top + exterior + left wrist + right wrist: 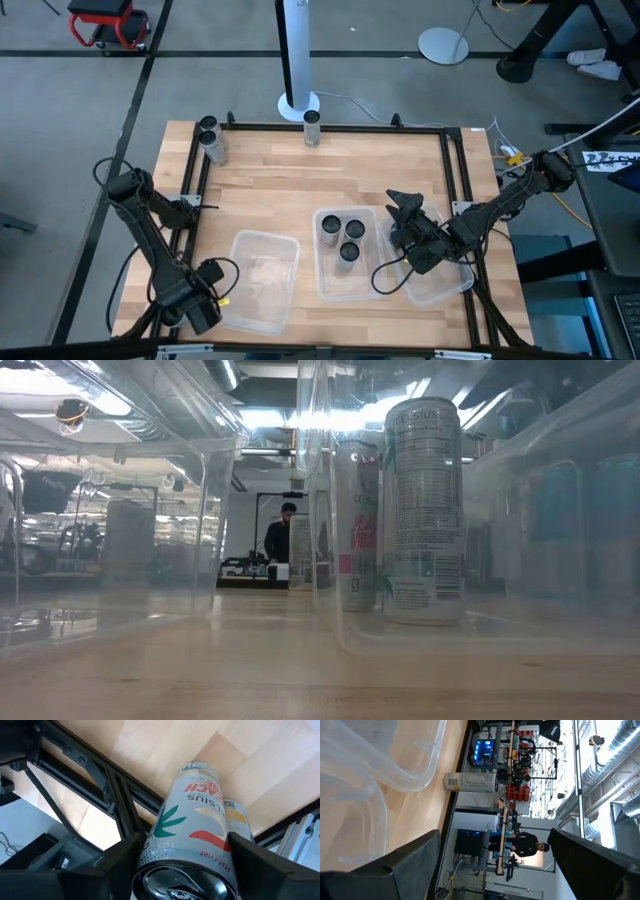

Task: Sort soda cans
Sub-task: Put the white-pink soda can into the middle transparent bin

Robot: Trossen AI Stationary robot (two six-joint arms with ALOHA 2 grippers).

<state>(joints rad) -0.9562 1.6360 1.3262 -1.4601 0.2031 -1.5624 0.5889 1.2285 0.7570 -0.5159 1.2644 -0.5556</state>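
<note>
In the left wrist view a white soda can (pixel 192 825) with red and green print stands between my left gripper's (pixel 186 857) fingers; this gripper (pixel 203 303) points down at the table's near left corner. Three dark-topped cans (pixel 343 238) stand in the middle clear bin (pixel 322 285) and show large in the low view (pixel 425 510). Two cans (pixel 211 140) stand at the far left and one (pixel 312 125) at the far edge. My right gripper (pixel 403 207) hovers open over the gap between the middle and right bins, holding nothing (pixel 500 870). My left gripper pinches the can's side wall just below its top rim (pixel 150 851) between its two fingers, one on each side. The fingers come from above, slanting steeply down along the can. Whether the can's bottom (pixel 198 768) rests on the wood I cannot tell.
An empty clear bin (pixel 265 282) lies near the left gripper and another (pixel 445 285) under the right arm. A black frame rail (pixel 190 200) runs round the table's edges, close to the held can (pixel 115 790). A person stands in the room beyond (pixel 283 538).
</note>
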